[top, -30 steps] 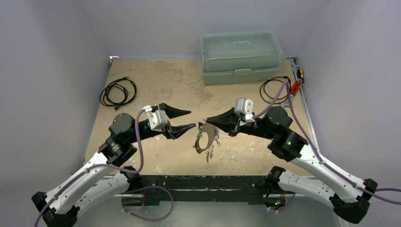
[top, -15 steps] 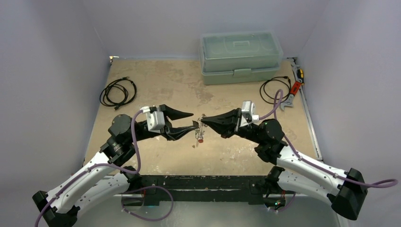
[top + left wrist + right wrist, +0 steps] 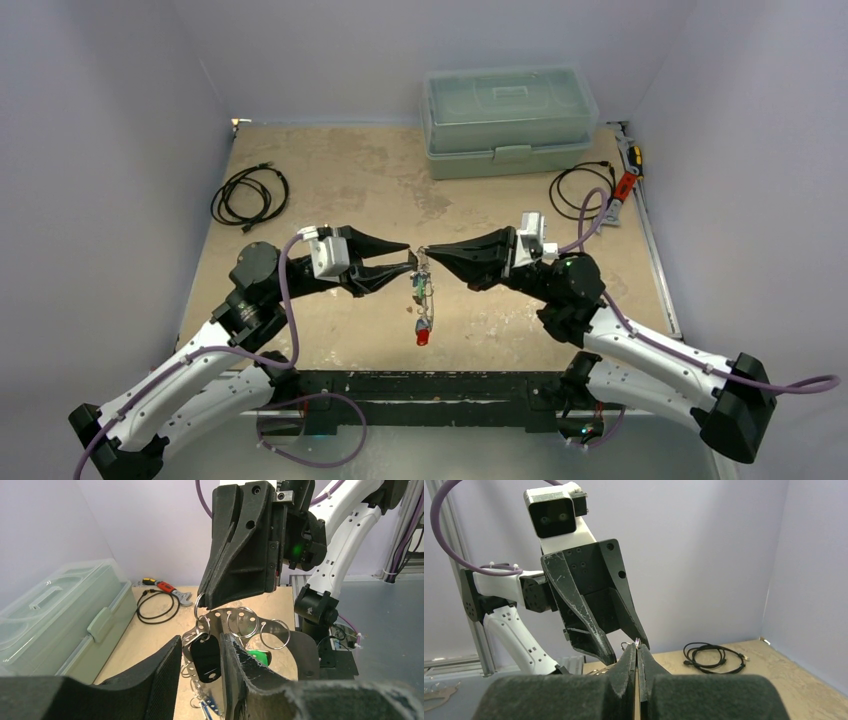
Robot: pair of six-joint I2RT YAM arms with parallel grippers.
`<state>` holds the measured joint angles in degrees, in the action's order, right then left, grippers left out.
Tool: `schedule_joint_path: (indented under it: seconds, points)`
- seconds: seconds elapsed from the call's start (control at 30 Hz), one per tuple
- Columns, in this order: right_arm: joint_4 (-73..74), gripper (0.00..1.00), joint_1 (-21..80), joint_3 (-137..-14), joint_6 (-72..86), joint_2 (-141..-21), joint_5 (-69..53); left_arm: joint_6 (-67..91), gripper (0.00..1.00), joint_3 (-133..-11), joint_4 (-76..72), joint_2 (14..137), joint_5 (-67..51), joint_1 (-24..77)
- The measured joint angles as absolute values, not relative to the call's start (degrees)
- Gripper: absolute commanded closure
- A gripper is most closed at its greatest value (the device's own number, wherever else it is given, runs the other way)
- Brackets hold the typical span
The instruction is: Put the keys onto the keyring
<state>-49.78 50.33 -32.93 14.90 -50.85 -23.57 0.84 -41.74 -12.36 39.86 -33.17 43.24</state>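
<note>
**A:** Where is the keyring, and what holds it?

**B:** The keyring (image 3: pixel 216 614) hangs in the air above the middle of the counter (image 3: pixel 330 180), seen edge-on from overhead. The right tool (image 3: pixel 424 251) has its fingers pressed together on the ring's top edge. The keys (image 3: pixel 423 310) dangle below the ring, a red tag (image 3: pixel 422 337) lowest of all.

**A:** And the other arm?

**B:** The left tool (image 3: pixel 411 256) faces the right one, tip almost to tip. Its fingers are parted. In its own wrist view a black-headed key (image 3: pixel 205 657) sits in the gap between them, and a green tag (image 3: pixel 259 656) hangs just beyond. I see no clamping contact on the black head.

**A:** So which step is this?

**B:** Probably late in the task: several keys already hang from the ring, and none shows lying on the counter. The left tool looks set to take or steady the black-headed key.

**A:** What does the next move need?

**B:** A gentle closing on that black head, squarely, without pushing the hanging ring aside. The right tool's pinch is thin, so a sideways knock could twist the ring loose.
</note>
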Motion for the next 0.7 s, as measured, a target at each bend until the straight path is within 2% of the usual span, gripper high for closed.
schedule_joint_path:
  seconds: [0.5,0.63,0.7]
  points:
    - [-49.2,1.0,50.8,-34.5,14.9,-52.5,-23.7,0.8,0.76,-41.7,-12.2,40.7,-33.2,43.2]
    - [-48.6,1.0,51.1,-34.6,14.7,-52.5,-23.7,0.8,0.63,-41.7,-12.1,40.7,-33.1,43.2]
    - [-48.3,1.0,51.1,-34.6,14.5,-52.5,-23.7,0.8,0.6,-41.7,-11.9,40.8,-33.0,43.2]
